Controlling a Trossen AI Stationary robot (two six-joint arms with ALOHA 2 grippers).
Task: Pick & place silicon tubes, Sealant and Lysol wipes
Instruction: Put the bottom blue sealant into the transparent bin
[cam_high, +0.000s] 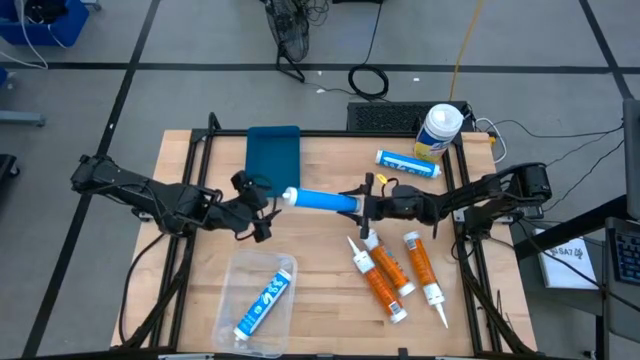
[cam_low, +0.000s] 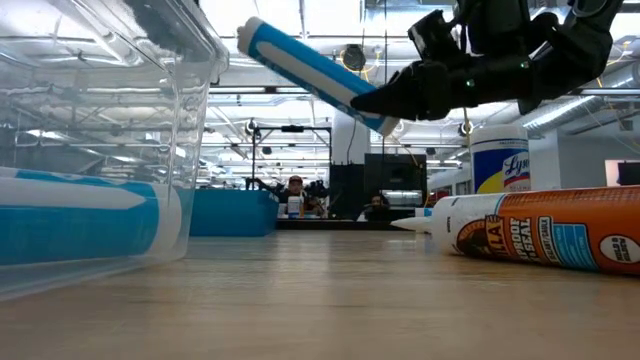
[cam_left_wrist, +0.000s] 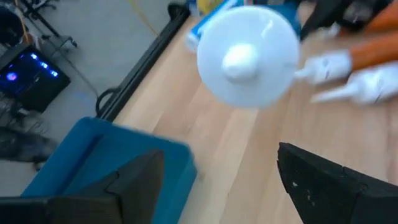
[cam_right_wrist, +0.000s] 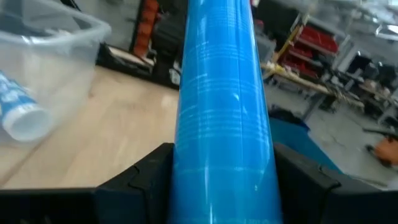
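The right gripper (cam_high: 366, 207) clamps a blue silicone tube (cam_high: 322, 201) mid-air, its white cap facing the left gripper (cam_high: 262, 210), whose jaws stand open. For a clean handover, the left should straddle the cap end squarely before the right lets go.

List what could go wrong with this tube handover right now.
1. The right pincer grips the blue tube at one end only, so the tube juts out in mid-air, tilted; it may sag or slip.
2. The left pincer is open at the tube's white cap; closing off-centre could knock the tube loose.
3. A dropped tube might roll into the orange tubes below.
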